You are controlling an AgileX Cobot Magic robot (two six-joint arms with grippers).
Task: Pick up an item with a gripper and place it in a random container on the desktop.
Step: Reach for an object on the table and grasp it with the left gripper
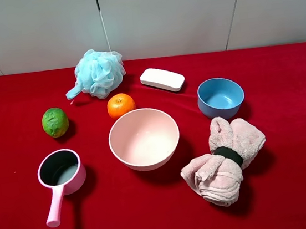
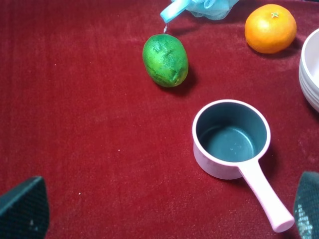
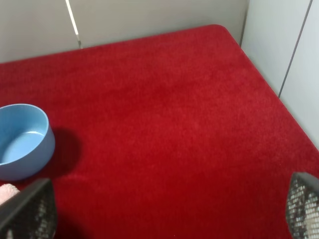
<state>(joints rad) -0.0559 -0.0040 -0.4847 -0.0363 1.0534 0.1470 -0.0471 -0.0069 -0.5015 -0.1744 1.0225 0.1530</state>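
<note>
Ahead of the left gripper (image 2: pixel 164 211), well beyond its fingertips (image 2: pixel 22 209): the bumpy green fruit (image 2: pixel 165 60), lying loose on the red desktop (image 2: pixel 75 124), touched by nothing. Fingers spread wide, gripping nothing, only bare cloth between them. Nearer the tips and off to one side, a pink saucepan (image 2: pixel 212 167), handle pointing back toward one finger; farther out, an orange (image 2: pixel 270 28) and the edge of the pale pink bowl (image 2: pixel 310 69). Right gripper (image 3: pixel 164 209) likewise spread and holding nothing, with a blue bowl (image 3: pixel 22 139) ahead of one finger and otherwise red cloth. Judged from this: task at its very start. No approach over the fruit, no grasp, no lift, no carry; pink bowl seen empty from the high camera. Left to do, probably by the left gripper as the nearer one: reach forward over the fruit, close on it, carry it across, release it into the pink bowl.
</note>
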